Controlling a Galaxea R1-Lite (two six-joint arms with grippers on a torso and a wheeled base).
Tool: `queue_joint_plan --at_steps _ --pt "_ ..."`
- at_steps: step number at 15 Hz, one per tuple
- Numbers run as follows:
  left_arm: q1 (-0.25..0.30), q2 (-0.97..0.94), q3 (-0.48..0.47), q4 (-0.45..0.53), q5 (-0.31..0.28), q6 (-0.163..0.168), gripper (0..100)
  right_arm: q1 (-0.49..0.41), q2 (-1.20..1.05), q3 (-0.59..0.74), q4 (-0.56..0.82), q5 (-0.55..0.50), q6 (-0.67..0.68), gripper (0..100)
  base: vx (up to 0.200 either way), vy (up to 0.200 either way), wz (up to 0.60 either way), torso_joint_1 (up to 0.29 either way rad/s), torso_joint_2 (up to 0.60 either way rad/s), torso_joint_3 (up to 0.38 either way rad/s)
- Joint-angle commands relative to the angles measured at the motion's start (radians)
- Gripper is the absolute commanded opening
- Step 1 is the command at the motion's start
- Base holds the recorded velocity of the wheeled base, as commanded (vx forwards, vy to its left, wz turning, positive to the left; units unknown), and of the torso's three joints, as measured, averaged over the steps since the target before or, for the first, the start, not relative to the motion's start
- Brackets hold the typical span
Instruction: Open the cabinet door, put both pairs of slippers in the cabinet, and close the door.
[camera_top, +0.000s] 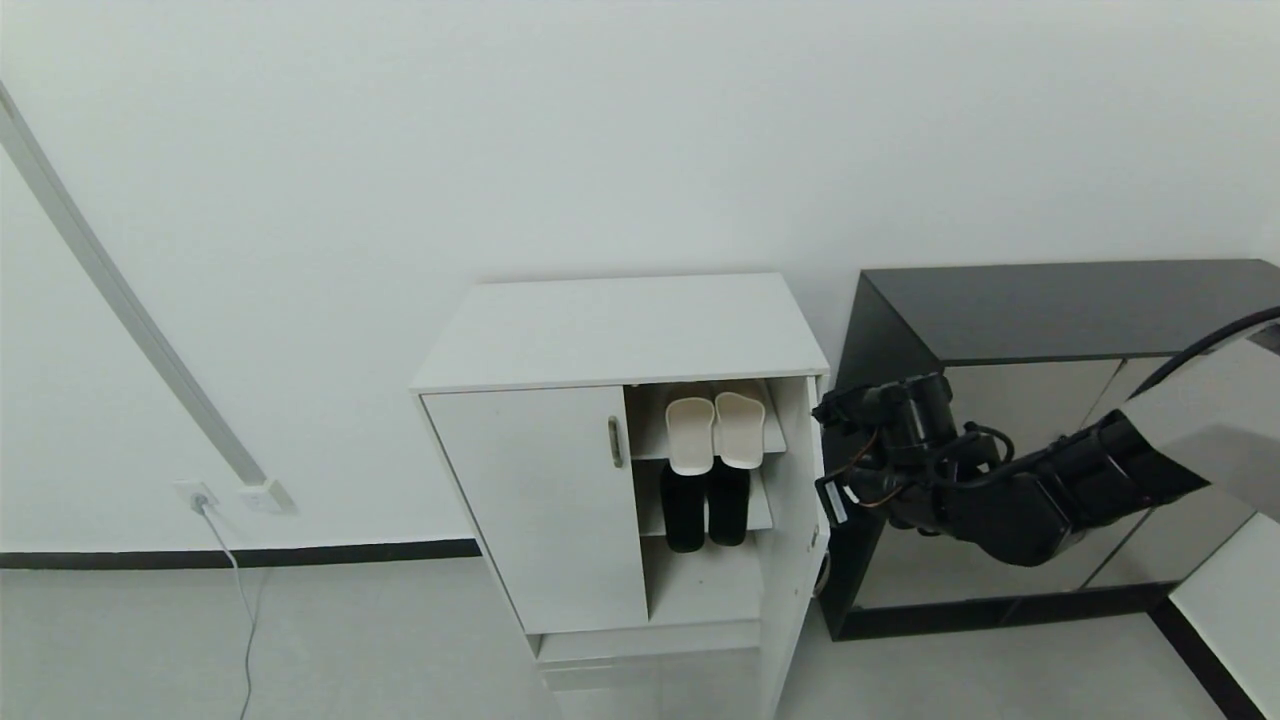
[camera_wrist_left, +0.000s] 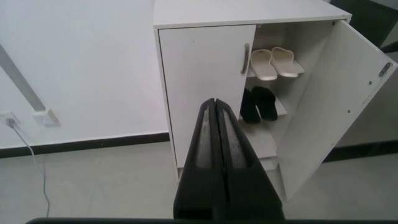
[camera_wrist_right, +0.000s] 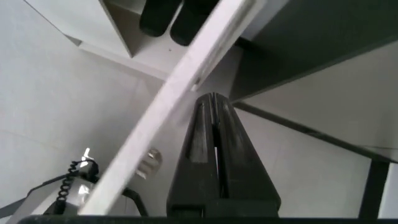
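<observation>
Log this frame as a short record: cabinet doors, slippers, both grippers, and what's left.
Left door: closed
Right door: open wide
White slippers: upper shelf, side by side
Black slippers: middle shelf
Right gripper: shut, empty, by the open door's outer face; contact unclear
Left gripper: shut, empty, back from the cabinet
Remaining: close the door

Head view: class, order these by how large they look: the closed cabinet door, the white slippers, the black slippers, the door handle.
1. closed cabinet door
2. white slippers and black slippers: they look about alike, so unranked
3. door handle
</observation>
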Motion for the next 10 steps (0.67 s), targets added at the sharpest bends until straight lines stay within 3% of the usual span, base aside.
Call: queue_joint_plan --at_steps 1,3,7,10 --pt "0.0 0.0 0.0 0.0 0.0 0.0 0 0.023 0.04 -0.015 -0.029 0.003 0.017 0 0.0 0.0 0.0 0.0 0.0 0.0" --pt "0.0 0.0 0.0 0.0 0.0 0.0 0 0.066 0.045 -0.006 -0.129 0.051 0.088 0 0.0 0.0 0.0 0.0 0.0 0.0" --pt "0.0 0.0 0.0 0.0 0.0 -0.001 0 0.074 0.042 0.029 -0.23 0.077 0.097 0 0.0 0.0 0.0 0.0 0.0 0.0" --pt "0.0 0.0 0.0 0.0 0.0 0.0 0 0.082 0.04 0.157 -0.424 0.124 0.099 0 0.0 0.0 0.0 0.0 0.0 0.0"
